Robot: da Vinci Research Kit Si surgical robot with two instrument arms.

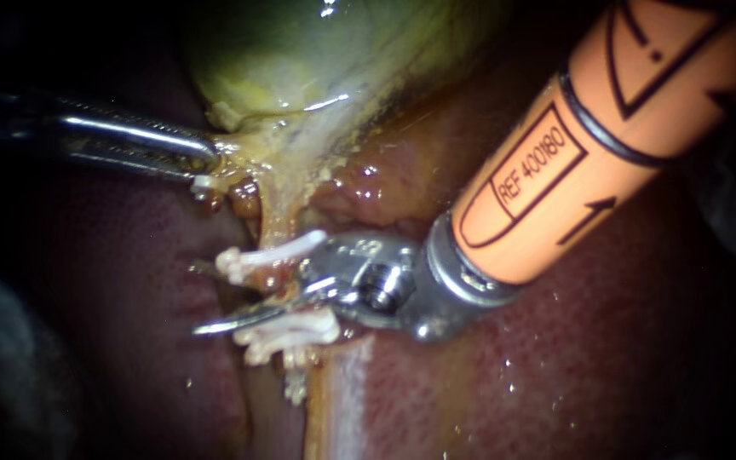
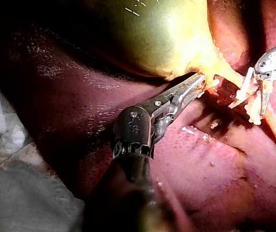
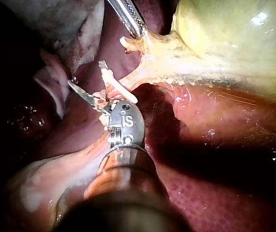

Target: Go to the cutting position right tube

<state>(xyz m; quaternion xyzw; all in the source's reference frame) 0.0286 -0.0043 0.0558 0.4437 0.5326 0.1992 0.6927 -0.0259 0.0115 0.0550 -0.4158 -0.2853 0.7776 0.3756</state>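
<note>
Behind everything lies dark red liver [image 1: 606,366], under a yellow-green gallbladder [image 1: 300,60]. Our left instrument [image 1: 206,158] is clamped on the gallbladder's neck. Our orange-shafted right instrument [image 1: 215,298] holds nothing. Its blades are parted, seemingly astride a pale yellow tube [image 1: 276,223] that runs crosswise to them between white plastic clips [image 1: 274,253].

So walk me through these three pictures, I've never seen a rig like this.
This is a surgical robot with two thin instruments working on a pig's liver and the greenish gallbladder. One picture looks through the endoscope, close to the tissue. The other two come from cameras on each arm. The left instrument has its jaws shut on the gallbladder's lower edge. The right instrument, with the orange shaft, holds its jaws open at a pale tube, between two white clips.
</note>
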